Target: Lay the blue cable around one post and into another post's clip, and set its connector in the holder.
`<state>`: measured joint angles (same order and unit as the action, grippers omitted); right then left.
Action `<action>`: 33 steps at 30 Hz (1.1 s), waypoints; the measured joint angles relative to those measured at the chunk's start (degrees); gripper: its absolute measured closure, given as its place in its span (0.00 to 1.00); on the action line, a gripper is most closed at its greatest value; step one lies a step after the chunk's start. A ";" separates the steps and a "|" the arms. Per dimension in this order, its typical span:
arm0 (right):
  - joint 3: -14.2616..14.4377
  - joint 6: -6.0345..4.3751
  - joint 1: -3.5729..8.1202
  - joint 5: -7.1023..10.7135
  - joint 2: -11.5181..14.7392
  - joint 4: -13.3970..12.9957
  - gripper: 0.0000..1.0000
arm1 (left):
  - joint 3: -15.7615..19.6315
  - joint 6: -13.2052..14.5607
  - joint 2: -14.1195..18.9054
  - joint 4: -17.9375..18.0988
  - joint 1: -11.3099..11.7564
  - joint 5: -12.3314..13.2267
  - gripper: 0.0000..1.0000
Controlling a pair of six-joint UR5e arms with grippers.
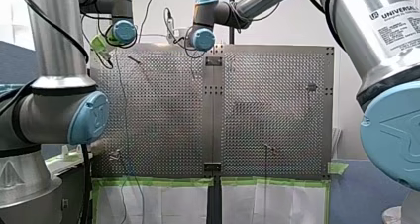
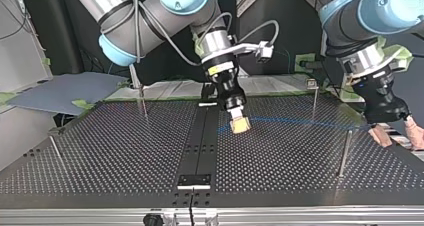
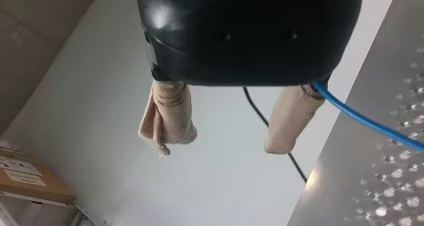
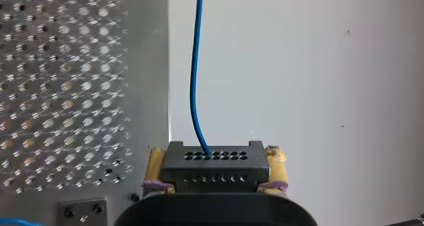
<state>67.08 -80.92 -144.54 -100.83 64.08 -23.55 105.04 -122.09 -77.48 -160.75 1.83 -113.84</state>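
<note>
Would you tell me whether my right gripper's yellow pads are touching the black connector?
Touching. The right wrist view shows the black connector held in my right gripper, with a yellow pad pressed against each of its sides and no gap.

The word "UNIVERSAL" is printed on the silver tube of my right arm (image 1: 366, 30). A label (image 1: 396, 33) of small print is stuck beneath it, too fine to be read. Nothing else is legible.
</note>
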 joint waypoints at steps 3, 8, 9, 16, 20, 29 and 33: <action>-1.53 0.38 -0.28 0.07 -1.03 1.14 1.00 | -0.29 -0.55 -0.22 0.05 1.88 1.89 0.00; -4.10 0.77 -0.80 0.08 -2.54 3.04 1.00 | -1.73 -1.18 -1.84 0.07 4.86 4.86 0.00; -4.49 0.79 -0.92 0.08 -2.78 3.18 1.00 | -2.17 -1.38 -2.13 0.10 5.55 5.55 0.00; -7.42 0.87 -1.65 0.09 -5.01 4.69 1.00 | -3.61 -2.50 -3.77 0.79 9.38 9.39 0.00; -8.27 0.66 -1.74 0.34 -5.52 4.67 1.00 | -4.63 -2.42 -5.51 0.92 11.28 11.40 0.00; -10.12 0.39 -1.40 0.64 -6.80 5.08 1.00 | -6.39 -2.02 -10.57 1.62 12.60 13.59 0.00; -11.34 0.29 -1.19 0.51 -7.81 5.66 1.00 | -7.35 -1.57 -13.09 1.78 12.93 14.62 0.00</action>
<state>55.74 -80.63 -145.73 -100.31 56.28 -17.90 97.69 -123.66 -90.57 -158.97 14.77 -99.22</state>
